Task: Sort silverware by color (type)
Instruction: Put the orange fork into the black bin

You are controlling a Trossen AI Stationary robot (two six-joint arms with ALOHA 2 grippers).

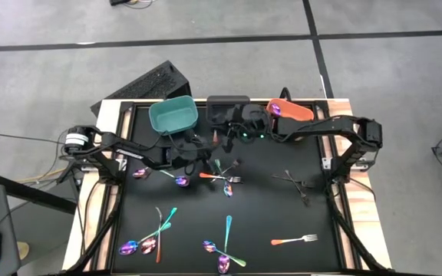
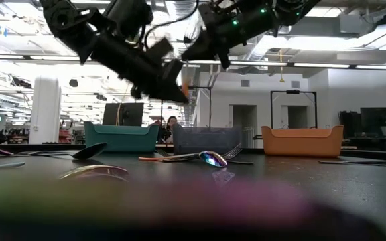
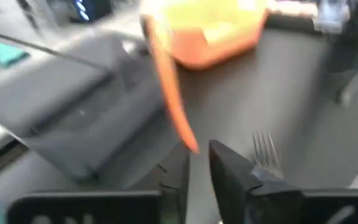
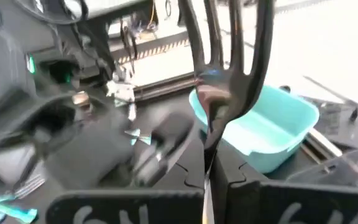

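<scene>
My left gripper [image 1: 208, 151] hangs above the far middle of the black table, empty, with the orange-red handle of a fork near its fingertips [image 3: 197, 165]. My right gripper [image 1: 230, 133] is just beyond it, beside the dark grey bin [image 1: 227, 107], shut on that fork [image 4: 229, 74]. The teal bin [image 1: 173, 115] and orange bin [image 1: 290, 111] flank the grey one along the far edge. More silverware lies flat on the table: iridescent spoons [image 1: 181, 181], dark forks [image 1: 294, 182] and an orange fork [image 1: 294, 240]. My left gripper has nothing between its fingertips, which stand a narrow gap apart. The orange-red handle near them belongs to the fork in my right gripper, clear of the table. My right gripper pinches the fork's handle [image 4: 211, 146] between its two fingers. The fork runs on along the fingers, tines farthest out, lifted clear of the table.
Iridescent pieces lie in loose groups at the near left [image 1: 156, 230] and near middle [image 1: 225, 245], and a crossed cluster [image 1: 225, 180] sits under the grippers. The two arms are close together at the far middle. The table's wooden frame [image 1: 98, 199] bounds the mat.
</scene>
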